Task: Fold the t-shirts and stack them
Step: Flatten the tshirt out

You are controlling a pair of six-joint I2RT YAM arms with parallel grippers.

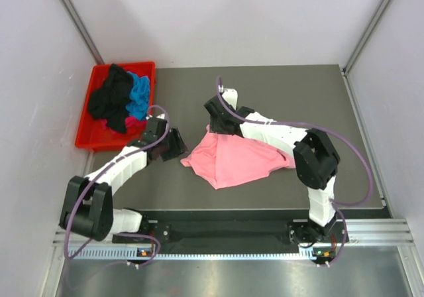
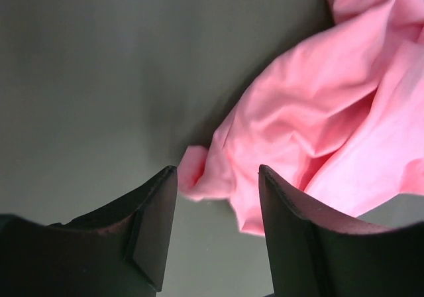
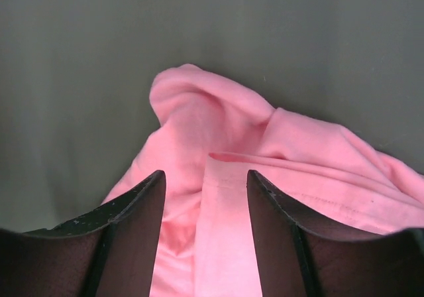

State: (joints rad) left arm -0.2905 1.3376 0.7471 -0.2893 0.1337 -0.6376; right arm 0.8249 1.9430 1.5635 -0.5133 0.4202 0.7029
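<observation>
1 pink shirt (image 1: 233, 164) on table (image 1: 298, 95), shirts (image 1: 119, 99) in red bin (image 1: 85, 138)

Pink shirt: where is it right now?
Top view: the pink shirt lies crumpled mid-table, between the left gripper at its left corner and the right gripper over its far edge.

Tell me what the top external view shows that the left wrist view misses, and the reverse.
Top external only: the red plastic bin holding a crumpled black t-shirt, bright blue t-shirt and magenta t-shirt; the right hand at the far edge of the light pink cloth t-shirt. Left wrist only: a close look at a pink corner lying by the left hand's open fingertips. Both: the pink t-shirt, left hand, dark grey table.
</observation>
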